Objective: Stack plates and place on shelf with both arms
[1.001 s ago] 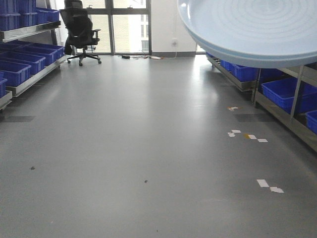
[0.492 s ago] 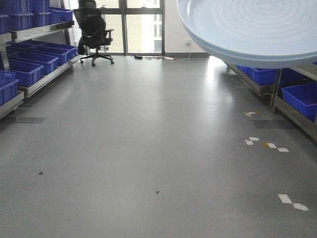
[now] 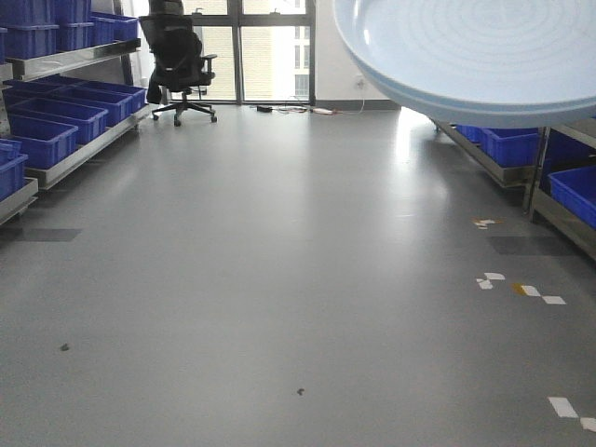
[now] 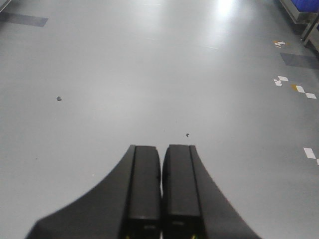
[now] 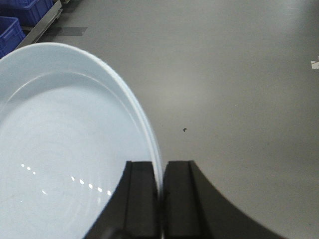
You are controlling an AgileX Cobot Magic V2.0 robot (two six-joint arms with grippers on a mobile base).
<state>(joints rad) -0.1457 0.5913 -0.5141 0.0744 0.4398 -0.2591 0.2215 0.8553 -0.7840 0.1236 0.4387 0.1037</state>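
Pinching the pale blue plate (image 5: 65,139) by its rim, the right gripper (image 5: 160,174) holds the disc leftward in its wrist view; the left gripper (image 4: 160,154) is clenched, empty.

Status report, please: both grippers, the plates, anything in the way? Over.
Left gripper shut, empty. Right gripper shut on plates at the rim, above the floor. No obstacle near; blue crates at both sides, office chair far ahead.

Bright daylight enters through the far windows (image 3: 270,47) and gives a pale glare on the glossy floor (image 3: 279,279). The near plate (image 3: 484,56) is slightly out of focus, with small light spots.
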